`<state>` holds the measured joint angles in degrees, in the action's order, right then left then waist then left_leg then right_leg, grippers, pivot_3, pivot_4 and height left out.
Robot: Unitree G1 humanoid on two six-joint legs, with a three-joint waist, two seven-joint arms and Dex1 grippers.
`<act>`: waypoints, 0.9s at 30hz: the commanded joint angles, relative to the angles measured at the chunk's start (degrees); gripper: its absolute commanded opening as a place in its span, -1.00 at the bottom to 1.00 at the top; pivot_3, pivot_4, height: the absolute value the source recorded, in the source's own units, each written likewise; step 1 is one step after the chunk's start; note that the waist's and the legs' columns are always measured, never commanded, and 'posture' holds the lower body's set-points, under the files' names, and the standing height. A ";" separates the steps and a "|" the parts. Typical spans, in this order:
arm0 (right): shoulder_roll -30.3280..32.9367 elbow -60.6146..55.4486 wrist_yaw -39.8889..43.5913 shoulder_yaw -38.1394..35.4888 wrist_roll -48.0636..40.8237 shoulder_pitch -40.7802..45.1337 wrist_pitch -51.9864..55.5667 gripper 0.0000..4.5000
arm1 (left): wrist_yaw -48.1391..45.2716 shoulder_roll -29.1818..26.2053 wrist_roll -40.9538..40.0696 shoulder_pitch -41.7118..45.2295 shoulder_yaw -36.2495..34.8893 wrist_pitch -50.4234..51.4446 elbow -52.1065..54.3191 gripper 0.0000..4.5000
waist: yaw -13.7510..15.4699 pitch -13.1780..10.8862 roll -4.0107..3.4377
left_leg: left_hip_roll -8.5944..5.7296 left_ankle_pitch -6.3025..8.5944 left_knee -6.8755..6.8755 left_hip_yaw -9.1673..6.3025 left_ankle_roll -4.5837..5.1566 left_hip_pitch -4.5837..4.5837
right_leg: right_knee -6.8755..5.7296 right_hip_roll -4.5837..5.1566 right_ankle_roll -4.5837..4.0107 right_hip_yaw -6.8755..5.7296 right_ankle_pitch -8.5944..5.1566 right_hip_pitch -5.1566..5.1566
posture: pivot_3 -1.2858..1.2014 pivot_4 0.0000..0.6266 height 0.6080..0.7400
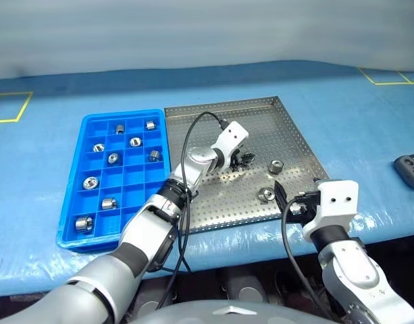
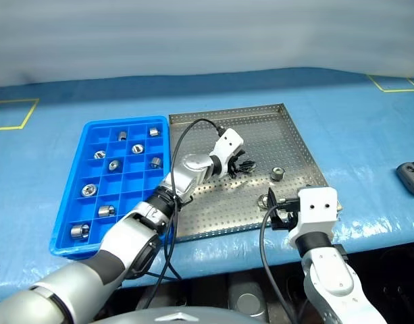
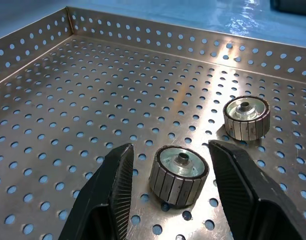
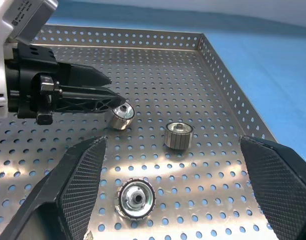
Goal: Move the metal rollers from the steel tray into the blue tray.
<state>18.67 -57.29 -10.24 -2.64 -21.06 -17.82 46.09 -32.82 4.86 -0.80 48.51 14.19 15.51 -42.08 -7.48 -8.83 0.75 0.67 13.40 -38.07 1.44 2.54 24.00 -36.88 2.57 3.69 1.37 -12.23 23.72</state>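
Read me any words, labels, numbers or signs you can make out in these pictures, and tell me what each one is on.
No text here can be read.
White housing of the left gripper: a few dark printed characters at the corner of the right wrist view, cut off and too blurred to read.
Steel tray, blue tray and metal rollers: no markings visible.
Yellow tape lines on the table covering: floor-style marks, not lettering.

rollers point(image 4: 178, 135): silver | steel tray point(image 1: 288, 128): grey, perforated | blue tray point(image 1: 125, 177): blue grid
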 commanded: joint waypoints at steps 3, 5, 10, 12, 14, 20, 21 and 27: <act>-5.48 5.38 -3.09 1.38 2.93 9.11 3.83 1.00 | -5.02 -4.30 -3.31 -5.41 -0.53 8.01 20.84 0.14 | 0.30 0.01 -0.02 | 0.04 -0.01 -0.01 0.02 -0.01 -0.03 | -0.05 -0.03 0.00 0.02 0.01 0.00 | -0.12 -0.52 1.00; -7.70 8.76 -4.45 0.98 4.62 12.39 4.22 1.00 | -5.67 -6.53 -4.13 -7.73 -0.88 10.22 26.82 0.14 | 0.75 0.01 -0.03 | 0.04 -0.01 -0.01 0.02 -0.02 -0.03 | -0.05 -0.01 -0.01 0.03 0.02 0.00 | -0.10 -0.52 1.00; -11.69 16.70 -5.66 0.37 7.74 19.22 3.63 1.00 | -5.78 -11.60 -6.24 -13.45 -2.64 12.88 38.49 0.54 | 1.45 0.02 -0.04 | 0.00 0.00 0.02 0.08 0.01 -0.01 | -0.02 0.02 -0.06 0.10 0.24 0.03 | -0.07 -0.52 1.00; -12.78 19.77 -5.71 0.19 8.85 21.32 3.60 1.00 | -5.55 -12.95 -7.00 -15.87 -3.31 13.35 42.27 0.68 | 2.09 0.02 -0.05 | 0.00 0.00 0.04 0.07 0.01 -0.02 | -0.02 0.01 -0.09 0.09 0.27 0.03 | -0.05 -0.52 1.00; -13.75 22.09 -5.59 0.00 9.66 22.89 3.45 1.00 | -5.43 -13.86 -7.89 -17.91 -3.87 13.58 45.07 0.68 | 2.82 0.02 -0.05 | 0.00 0.00 0.05 0.07 0.01 -0.02 | -0.02 0.01 -0.11 0.08 0.28 0.03 | -0.04 -0.52 1.00; -16.38 30.98 -4.11 0.29 11.10 27.48 1.47 1.00 | -5.43 -17.96 -9.76 -24.76 -4.32 16.90 53.19 0.68 | 3.56 0.02 -0.05 | 0.00 0.00 0.04 0.11 0.02 -0.03 | -0.02 0.03 -0.11 0.09 0.29 0.03 | -0.02 -0.52 1.00; -16.75 32.75 -3.93 0.20 11.38 28.32 0.82 1.00 | -5.47 -18.32 -10.49 -25.68 -4.39 17.71 54.52 0.68 | 3.61 0.01 -0.05 | 0.00 0.00 0.05 0.11 0.01 -0.04 | -0.03 0.02 -0.11 0.09 0.29 0.03 | -0.02 -0.52 1.00; -18.33 42.53 -2.81 -1.06 12.39 31.94 -3.56 1.00 | -7.19 -20.39 -12.42 -28.55 -3.32 17.09 59.64 0.68 | 3.89 0.01 -0.05 | 0.00 -0.01 0.03 0.13 0.02 -0.04 | -0.02 0.03 -0.11 0.09 0.29 0.02 | -0.01 -0.52 1.00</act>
<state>0.64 -15.74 -13.39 -2.70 -9.29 12.96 44.79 -39.07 -15.19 -12.15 20.23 10.42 34.31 14.21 -3.59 -8.82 0.70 0.68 13.39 -38.02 1.57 2.55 23.94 -36.90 2.59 3.57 1.45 -11.94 23.72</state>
